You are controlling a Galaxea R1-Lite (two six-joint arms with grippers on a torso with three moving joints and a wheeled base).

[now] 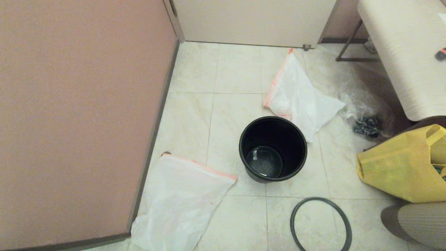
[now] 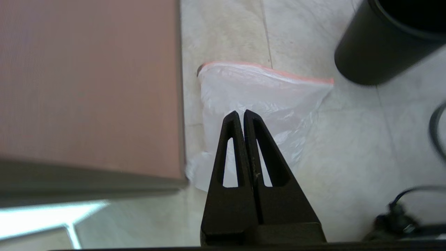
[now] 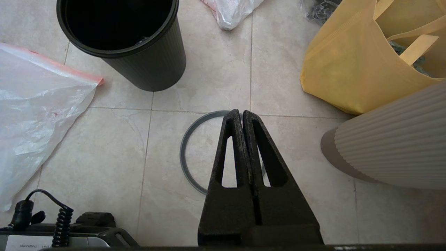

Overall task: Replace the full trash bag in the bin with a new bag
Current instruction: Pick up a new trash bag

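Observation:
The black bin (image 1: pixel 271 132) (image 2: pixel 376 52) (image 3: pixel 150 66) stands upright and unlined on the tiled floor. Its thin grey ring (image 1: pixel 318 199) (image 3: pixel 181 151) lies flat in front of it. Two alike white bags with orange-red hems lie on the floor, and I cannot tell which is the full trash bag and which the new bag. One (image 1: pixel 181 205) (image 2: pixel 264 94) (image 3: pixel 38 104) lies near-left by the wall, the other (image 1: pixel 299 97) (image 3: pixel 233 10) behind the bin with red print. My left gripper (image 2: pixel 243 112) is shut and empty above the near-left bag. My right gripper (image 3: pixel 242 112) is shut and empty above the ring.
A pink wall (image 1: pixel 76 115) closes the left side. A yellow cloth tote (image 1: pixel 400 167), a clear wrinkly bag with dark contents (image 1: pixel 366 118), a pale bench (image 1: pixel 400 52) and a ribbed grey object (image 1: pixel 421 223) crowd the right. A door (image 1: pixel 251 21) stands at the back.

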